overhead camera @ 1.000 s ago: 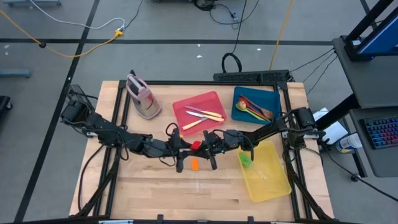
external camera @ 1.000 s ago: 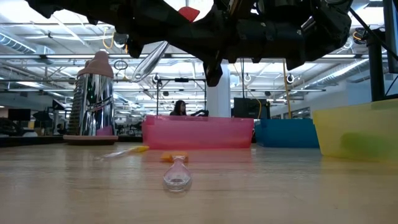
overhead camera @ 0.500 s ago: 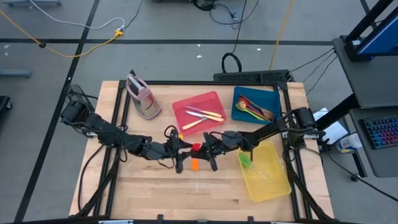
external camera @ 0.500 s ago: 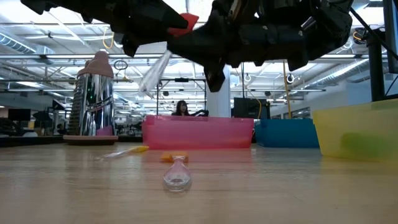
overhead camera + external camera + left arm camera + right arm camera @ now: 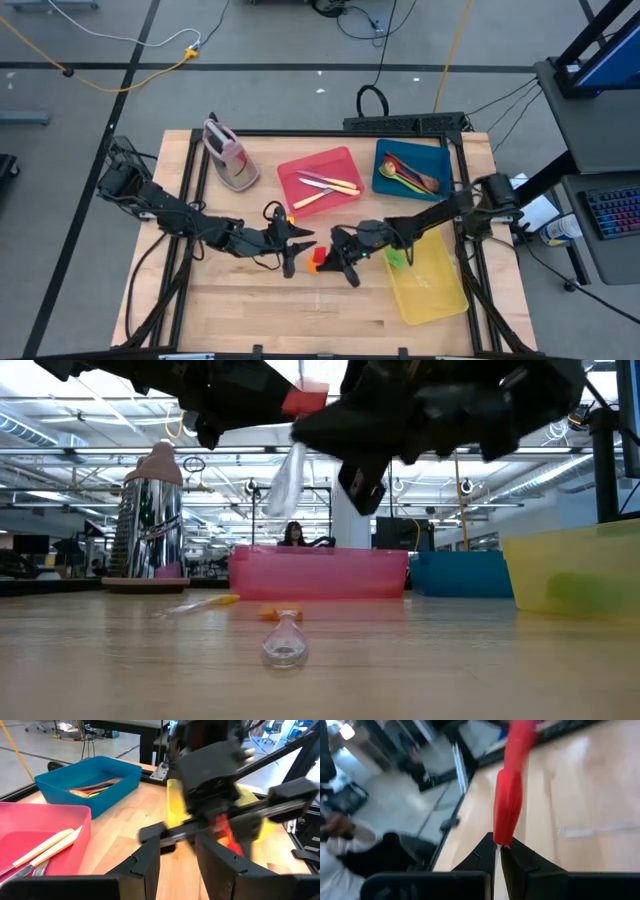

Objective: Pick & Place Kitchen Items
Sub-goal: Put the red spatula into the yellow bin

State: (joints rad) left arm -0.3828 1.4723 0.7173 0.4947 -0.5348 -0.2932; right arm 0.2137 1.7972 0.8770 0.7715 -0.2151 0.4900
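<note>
My right jaws (image 5: 498, 851) pinch the slim clear handle of a glossy red-headed utensil (image 5: 512, 790) above the pale wooden surface (image 5: 250, 300), left jaws (image 5: 177, 852) open.

Pink-grey stand (image 5: 228, 155) sits at the back-left corner, with red tray (image 5: 303, 170), blue tray (image 5: 442, 160) and yellow tray (image 5: 440, 290) to its right.

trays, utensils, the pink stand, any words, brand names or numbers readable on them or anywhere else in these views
None can be read in any view.
Red tray, blue tray, yellow tray: plain, no print visible.
Pink-grey stand: no label shows.
Red-headed utensil held in the right gripper: no marking.
Computer keyboard beside the table: keys too small to read.
</note>
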